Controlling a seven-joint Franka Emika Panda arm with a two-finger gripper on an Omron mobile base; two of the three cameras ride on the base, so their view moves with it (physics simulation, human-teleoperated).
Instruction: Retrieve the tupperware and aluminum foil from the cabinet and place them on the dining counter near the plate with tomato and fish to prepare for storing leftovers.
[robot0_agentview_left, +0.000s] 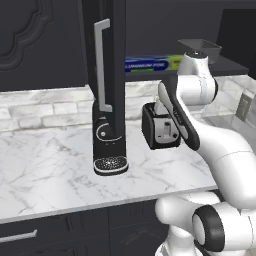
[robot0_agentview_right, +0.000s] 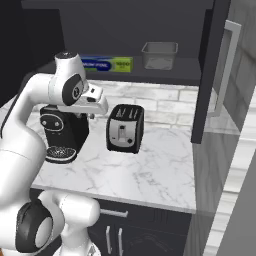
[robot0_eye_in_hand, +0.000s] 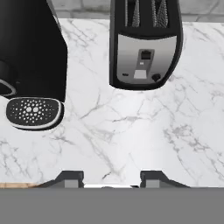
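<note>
The black cabinet (robot0_agentview_right: 216, 60) stands open, its door swung out with the silver bar handle (robot0_agentview_left: 102, 65) facing me. On its shelf lie the blue aluminum foil box (robot0_agentview_right: 106, 64) (robot0_agentview_left: 152, 64) and, to its right, the dark grey tupperware (robot0_agentview_right: 160, 54) (robot0_agentview_left: 200, 47). My gripper (robot0_eye_in_hand: 111, 178) hangs well below the shelf, pointing down at the marble worktop (robot0_eye_in_hand: 131, 131). Its fingertips (robot0_eye_in_hand: 72, 177) stand apart with nothing between them. The dining counter, plate, tomato and fish are out of view.
A black toaster (robot0_agentview_right: 126, 129) (robot0_eye_in_hand: 144, 48) and a black coffee machine (robot0_agentview_right: 62, 132) (robot0_agentview_left: 107, 145) stand on the worktop just under the shelf, against the brick backsplash (robot0_agentview_left: 45, 112). The open door (robot0_agentview_left: 107, 75) hangs in front of the coffee machine. Black drawers (robot0_agentview_left: 30, 235) run below.
</note>
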